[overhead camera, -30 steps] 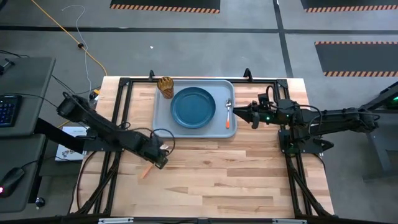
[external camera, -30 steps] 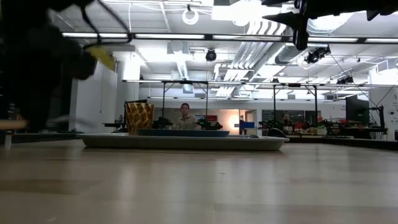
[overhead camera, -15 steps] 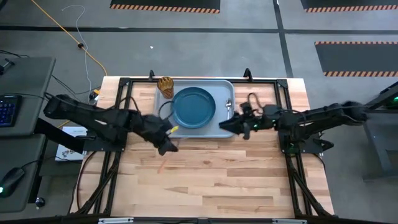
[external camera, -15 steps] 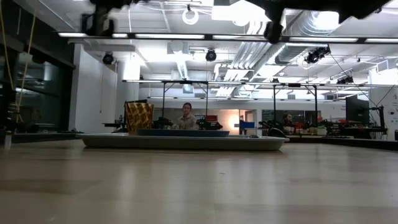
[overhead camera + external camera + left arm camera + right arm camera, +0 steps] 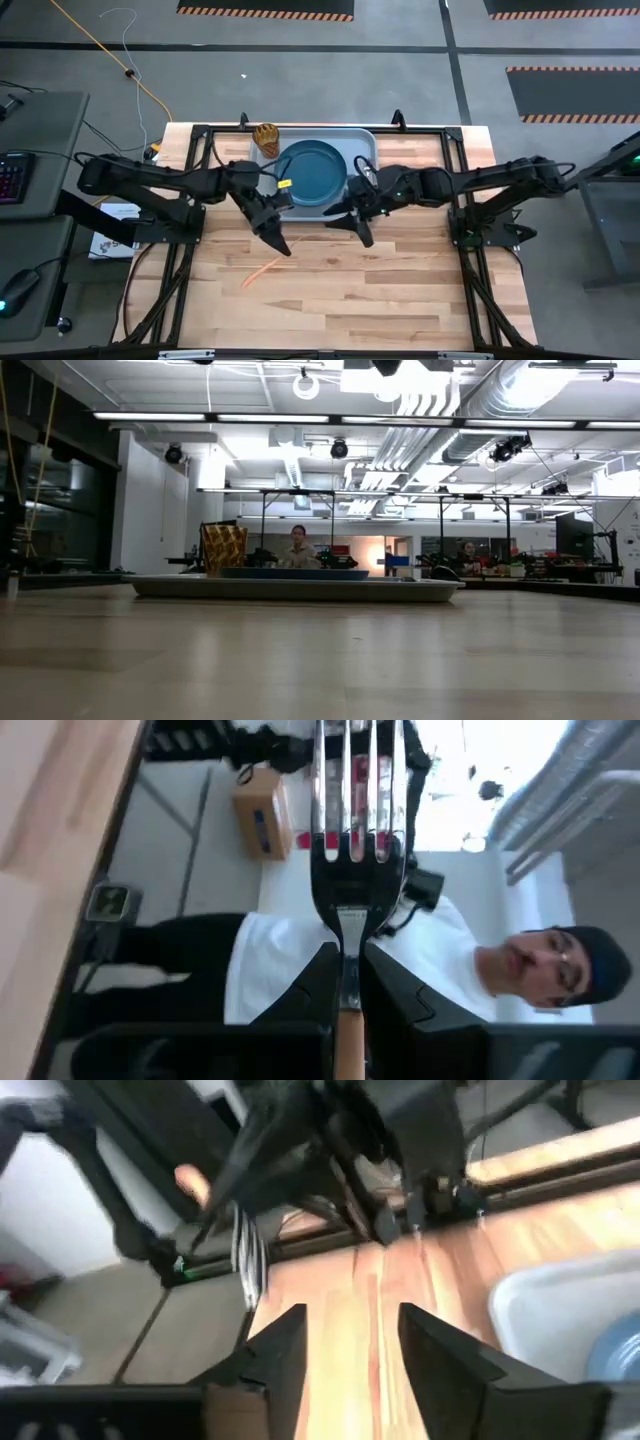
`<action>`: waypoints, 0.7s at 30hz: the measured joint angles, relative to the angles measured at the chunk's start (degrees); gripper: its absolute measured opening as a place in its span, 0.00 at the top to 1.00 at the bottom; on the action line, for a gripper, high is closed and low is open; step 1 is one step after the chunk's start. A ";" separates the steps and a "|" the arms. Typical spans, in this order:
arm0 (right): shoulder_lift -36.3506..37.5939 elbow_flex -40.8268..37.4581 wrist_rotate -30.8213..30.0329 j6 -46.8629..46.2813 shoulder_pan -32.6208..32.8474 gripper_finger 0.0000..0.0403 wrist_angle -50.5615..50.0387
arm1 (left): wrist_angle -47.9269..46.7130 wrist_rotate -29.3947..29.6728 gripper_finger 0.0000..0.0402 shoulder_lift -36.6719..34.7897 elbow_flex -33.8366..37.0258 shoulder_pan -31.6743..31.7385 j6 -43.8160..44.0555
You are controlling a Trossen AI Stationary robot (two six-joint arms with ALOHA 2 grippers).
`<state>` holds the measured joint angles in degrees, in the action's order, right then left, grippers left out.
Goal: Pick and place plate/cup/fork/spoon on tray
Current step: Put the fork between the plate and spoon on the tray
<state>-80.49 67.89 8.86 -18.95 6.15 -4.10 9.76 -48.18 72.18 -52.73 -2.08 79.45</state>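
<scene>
The pale tray [image 5: 356, 141] lies at the table's far middle and also shows in the low view [image 5: 300, 588]. The dark blue plate [image 5: 310, 172] rests on it. The amber cup [image 5: 266, 138] stands at its far left corner. My left gripper [image 5: 279, 243], high above the table near the tray's near left corner, is shut on the fork [image 5: 348, 850]; the fork's orange handle [image 5: 262, 271] shows as a faint streak by the fingertips. My right gripper [image 5: 352, 228] is open and empty over the tray's near edge, right of the plate. My right arm hides the spoon. My left gripper pinches the fork's neck [image 5: 348, 942] between its two fingertips, just below the tines, where the metal meets the orange handle. The silver tines [image 5: 350, 780] stand free on one side of the pinch and the handle [image 5: 348, 1040] on the other. The fork is lifted clear of the table.
Black frame rails [image 5: 190, 200] run along the table's left and right edges. Bare wooden table [image 5: 380, 300] fills the near half. A person [image 5: 298, 545] sits in the room beyond the tray and another shows in the left wrist view [image 5: 540, 960].
My left gripper has risen from the table near its left side, carrying the fork up and toward the tray, and has left the low view. My right gripper has moved from the tray's right side toward the table's left and near edge, over the tray's near edge.
</scene>
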 joint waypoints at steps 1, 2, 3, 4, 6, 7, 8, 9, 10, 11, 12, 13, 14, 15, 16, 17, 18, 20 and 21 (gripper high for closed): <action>-1.00 1.75 1.08 0.77 0.00 0.58 0.66 | 0.60 -0.23 0.97 0.28 -0.28 0.09 0.71; -1.77 3.02 1.79 1.63 0.00 0.56 1.15 | 0.41 -1.50 0.97 0.25 0.05 0.26 1.68; -2.20 3.78 2.52 2.58 0.02 0.53 0.07 | 1.14 -2.76 0.97 0.42 0.19 0.36 2.75; -2.78 4.72 3.49 3.41 0.02 0.50 -0.30 | 2.57 -2.66 0.97 0.79 -0.14 0.41 3.08; -3.90 6.36 5.46 4.89 0.01 0.45 0.31 | 2.79 -3.17 0.97 0.75 0.02 0.63 4.39; -4.02 6.67 6.42 5.69 0.00 0.43 -0.33 | 3.65 -3.13 0.97 0.77 0.01 0.63 4.78; -4.41 7.15 7.50 6.20 0.00 0.41 -0.27 | 3.97 -2.94 0.97 0.79 -0.03 0.63 4.95; -4.74 7.50 8.42 6.83 0.01 0.39 0.54 | 3.97 -2.94 0.97 0.77 -0.03 0.63 5.01; -4.81 7.52 9.08 7.10 0.03 0.38 0.19 | 3.98 -2.71 0.97 0.77 -0.03 0.63 5.26; -4.81 7.48 9.92 7.22 0.14 0.37 -0.14 | 3.93 -2.48 0.97 0.77 -0.03 0.63 5.38; -4.94 7.48 10.56 7.36 0.23 0.37 0.08 | 3.94 -2.35 0.97 0.78 -0.03 0.63 5.43; -5.00 7.48 10.69 7.44 0.26 0.37 0.02 | 4.15 -2.34 0.97 0.79 -0.03 0.63 5.61; -5.08 7.48 10.64 7.39 0.26 0.37 -0.19 | 4.59 -2.21 0.97 0.77 -0.03 0.63 5.77; -5.17 7.46 10.28 7.30 0.27 0.36 -0.22 | 4.80 -2.10 0.97 0.75 -0.03 0.63 5.81; -5.40 7.46 9.39 7.35 0.28 0.36 -0.09 | 4.78 -2.10 0.97 0.75 -0.03 0.63 5.87; -5.62 7.48 8.76 7.42 0.28 0.36 0.11 | 4.78 -1.66 0.97 0.75 -0.03 0.63 5.87; -5.75 7.46 8.07 7.42 0.28 0.36 -0.07 | 4.76 -1.18 0.97 0.75 -0.03 0.69 5.75; -6.24 7.44 7.83 7.44 0.26 0.36 0.53 | 4.76 -0.77 0.97 0.75 -0.03 1.01 5.72; -6.31 7.44 7.82 7.42 0.26 0.36 0.46 | 4.73 -0.64 0.97 0.75 -0.03 1.16 5.72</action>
<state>-86.80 75.33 16.68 -11.53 6.42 -3.64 14.49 -48.82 72.93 -52.75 -0.92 85.17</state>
